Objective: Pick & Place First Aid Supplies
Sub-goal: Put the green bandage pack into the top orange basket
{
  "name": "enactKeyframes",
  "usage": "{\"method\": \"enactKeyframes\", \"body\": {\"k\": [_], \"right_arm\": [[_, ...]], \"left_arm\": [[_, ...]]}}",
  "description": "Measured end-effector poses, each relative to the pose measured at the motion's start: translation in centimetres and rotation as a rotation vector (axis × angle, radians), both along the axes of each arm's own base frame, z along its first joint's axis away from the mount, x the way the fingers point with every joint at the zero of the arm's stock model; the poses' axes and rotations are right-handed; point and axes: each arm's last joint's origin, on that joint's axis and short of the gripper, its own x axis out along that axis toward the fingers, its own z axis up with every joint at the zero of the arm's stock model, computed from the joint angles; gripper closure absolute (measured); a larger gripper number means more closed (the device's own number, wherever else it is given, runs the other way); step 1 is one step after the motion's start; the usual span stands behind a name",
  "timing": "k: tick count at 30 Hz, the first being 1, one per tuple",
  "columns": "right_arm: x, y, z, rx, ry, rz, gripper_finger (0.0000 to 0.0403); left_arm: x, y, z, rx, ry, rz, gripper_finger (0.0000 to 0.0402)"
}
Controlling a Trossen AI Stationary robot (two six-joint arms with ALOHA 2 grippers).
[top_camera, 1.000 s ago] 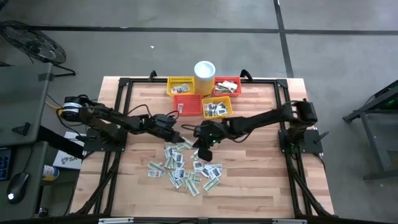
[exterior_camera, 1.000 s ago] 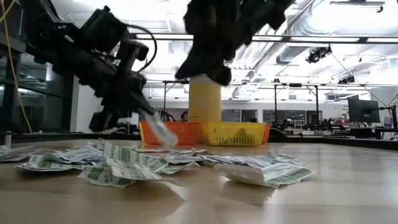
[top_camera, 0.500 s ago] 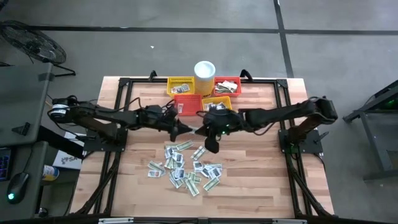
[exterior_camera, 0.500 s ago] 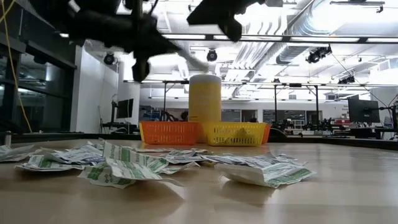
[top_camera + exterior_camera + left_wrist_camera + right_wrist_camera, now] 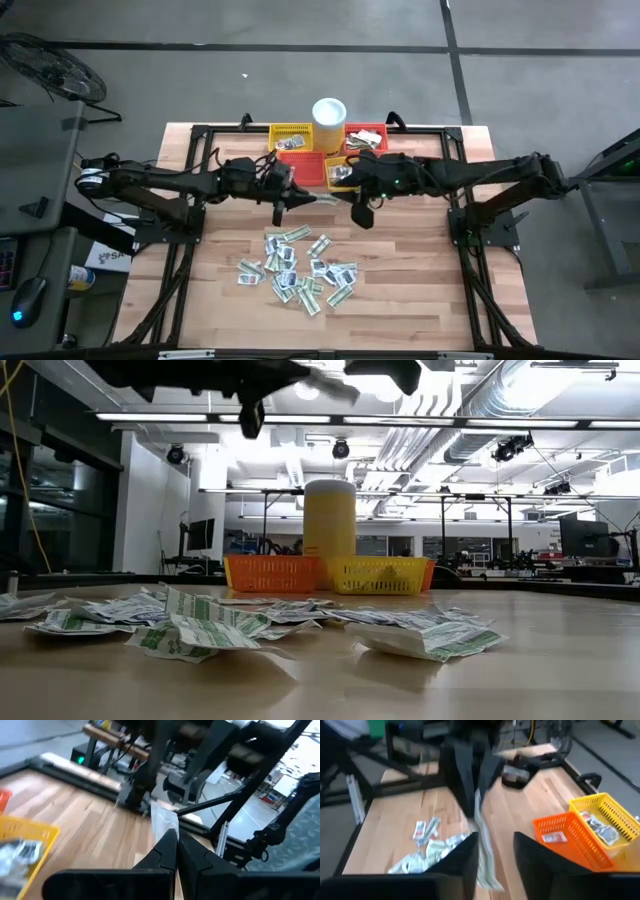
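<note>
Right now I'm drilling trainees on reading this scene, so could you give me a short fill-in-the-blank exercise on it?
1. The left gripper is shut on a ____, held up off the table.
2. The yellow tub stands between the yellow basket and the ____ basket at the table's far edge.
3. The right gripper's fingers stand ____.

Missing words: packet; red; open
</note>
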Motion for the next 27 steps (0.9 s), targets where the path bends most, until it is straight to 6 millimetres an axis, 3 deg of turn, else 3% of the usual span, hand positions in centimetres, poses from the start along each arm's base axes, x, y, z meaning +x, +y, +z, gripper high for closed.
{"method": "enactKeyframes", "body": {"k": [6, 13, 17, 25, 27], "right_arm": [[-0.3, -0.7, -0.3, 0.022, 0.044, 0.042, 0.0222], [-0.3, -0.9, -0.3, 0.037, 0.046, 0.054, 0.0213], [-0.3, -0.9, -0.3, 0.038, 0.048, 0.056, 0.0247], [-0.3, -0.9, -0.3, 0.042, 0.039, 0.065, 0.0384], [-0.3, -0.9, -0.3, 0.045, 0.039, 0.075, 0.0395]], "left_arm": [[0.3, 0.0, 1.6, 0.068, -0.057, -0.007, 0.0401], [0.5, 0.0, 2.8, 0.091, -0.088, -0.011, 0.0401], [0.5, 0.0, 2.7, 0.091, -0.084, -0.011, 0.0401], [0.5, 0.0, 2.6, 0.087, -0.064, -0.012, 0.0401], [0.5, 0.0, 2.6, 0.086, -0.064, -0.012, 0.0401]]}}
